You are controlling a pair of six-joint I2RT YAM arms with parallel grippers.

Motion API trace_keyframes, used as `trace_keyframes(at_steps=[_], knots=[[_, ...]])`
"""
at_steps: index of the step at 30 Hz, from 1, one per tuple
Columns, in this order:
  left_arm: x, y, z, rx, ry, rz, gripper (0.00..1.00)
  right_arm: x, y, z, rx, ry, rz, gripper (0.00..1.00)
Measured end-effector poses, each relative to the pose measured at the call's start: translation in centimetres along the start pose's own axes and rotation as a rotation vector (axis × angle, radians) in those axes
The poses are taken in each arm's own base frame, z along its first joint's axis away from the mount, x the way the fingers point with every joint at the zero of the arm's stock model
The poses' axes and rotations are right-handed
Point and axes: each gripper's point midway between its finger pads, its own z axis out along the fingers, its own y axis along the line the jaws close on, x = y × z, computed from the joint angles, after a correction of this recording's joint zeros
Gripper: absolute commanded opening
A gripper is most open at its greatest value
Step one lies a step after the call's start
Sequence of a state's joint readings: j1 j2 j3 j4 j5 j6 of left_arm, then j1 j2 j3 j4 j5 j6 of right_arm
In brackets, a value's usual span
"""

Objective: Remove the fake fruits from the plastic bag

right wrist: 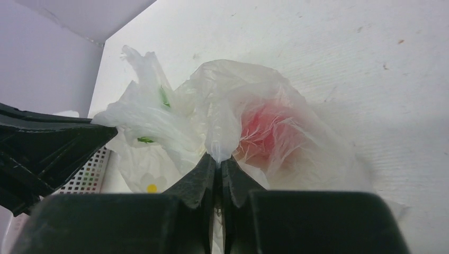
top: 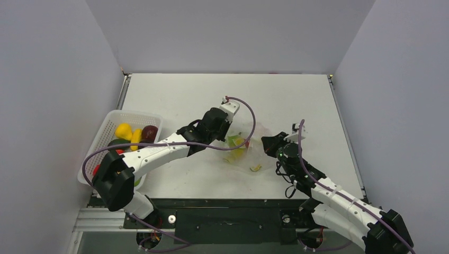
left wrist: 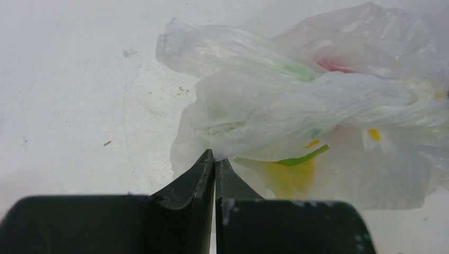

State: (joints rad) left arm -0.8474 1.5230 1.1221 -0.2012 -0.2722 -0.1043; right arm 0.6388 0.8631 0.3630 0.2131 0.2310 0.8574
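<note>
Fruits (top: 123, 130) in yellow, maroon and red lie heaped in the white lattice basket (top: 114, 119) at the far left, glossy and rounded against its stiff grid.

Next to the right, our left gripper (left wrist: 214, 159) reaches across the table (top: 296, 100) to the bag (left wrist: 317, 100). Its jaws are closed to a hairline gap, with a gathered fold of film pinched at the tips. We judge this hold anchors one side so the limp bag cannot slide.

The bag lies mid-table between our two grippers. It is thin, clear and crinkled, bunched into soft ridges and printed with green slivers and a small white flower. Through the film a red print (right wrist: 265, 132) shows as a blurred crumpled glow. A yellow patch in the left wrist view may be fruit or print; we cannot tell.

On the right, our right gripper (right wrist: 218, 161) is likewise clamped nearly shut on a twist of film at the opposite side. With both sides gripped, we judge we are set to spread or lift the bag and free what remains inside. Film this slick could slip from the tips or tear.
</note>
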Motion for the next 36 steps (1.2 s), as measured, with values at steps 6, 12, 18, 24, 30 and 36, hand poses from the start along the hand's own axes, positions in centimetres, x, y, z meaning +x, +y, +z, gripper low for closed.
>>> trace_keyframes(at_steps=[6,12,18,24,30,36], knots=[[-0.2,-0.1,-0.1,0.015,-0.014,0.005,0.05,-0.5,-1.3,-0.3,0.031,-0.017,-0.020,0.00],[-0.5,-0.7,-0.5,0.070,-0.021,0.003,0.34,0.9,-1.9,0.3,0.049,0.041,-0.064,0.00],[-2.6,-0.3,-3.1,0.116,-0.119,-0.026,0.44,1.3,-1.6,0.2,0.028,0.065,-0.079,0.00],[-4.4,-1.2,-4.8,0.196,-0.241,-0.021,0.47,2.8,-0.7,0.5,-0.026,0.122,-0.107,0.00],[-3.4,-2.7,-3.4,0.226,-0.213,-0.015,0.47,5.7,1.8,0.5,-0.105,0.219,-0.170,0.00],[-1.4,-2.9,-1.8,0.213,-0.118,-0.014,0.55,6.5,3.6,0.2,-0.156,0.244,-0.196,0.00]])
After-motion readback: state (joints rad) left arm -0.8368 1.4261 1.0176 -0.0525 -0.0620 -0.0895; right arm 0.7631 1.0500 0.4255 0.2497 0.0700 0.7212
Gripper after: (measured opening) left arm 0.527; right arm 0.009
